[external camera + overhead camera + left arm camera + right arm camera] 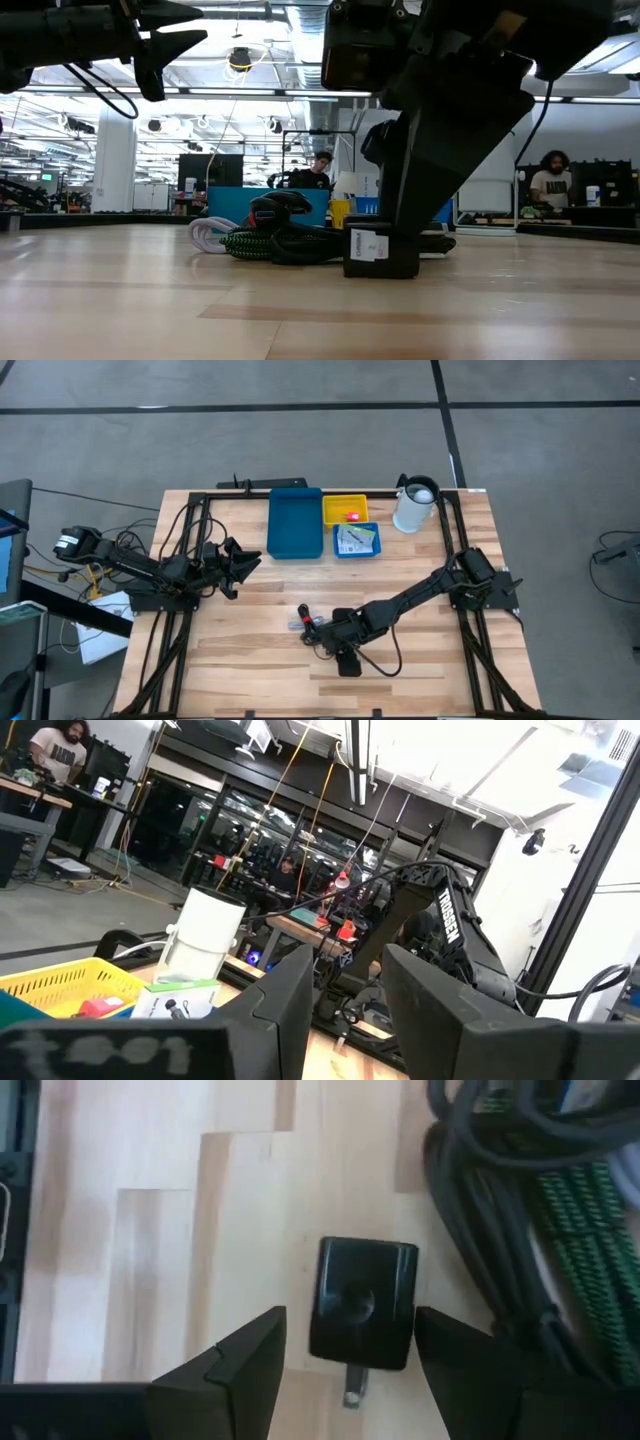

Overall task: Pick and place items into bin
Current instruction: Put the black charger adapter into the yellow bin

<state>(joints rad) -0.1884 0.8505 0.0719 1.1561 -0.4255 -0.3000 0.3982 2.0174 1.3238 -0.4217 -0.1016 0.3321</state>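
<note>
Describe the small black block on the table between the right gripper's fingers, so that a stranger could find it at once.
Start at the wooden table and follow the right arm down to the right gripper, low over the front middle. Between its open fingers lies a black block, squarish with rounded corners. Unlike the coiled cables beside it, green and black, it is one solid piece with a small metal pin.

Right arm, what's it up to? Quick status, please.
Right tool open, down at the table, straddling a small black block. Coiled cables lie right beside it. Left tool raised, waiting near the blue bin.
</note>
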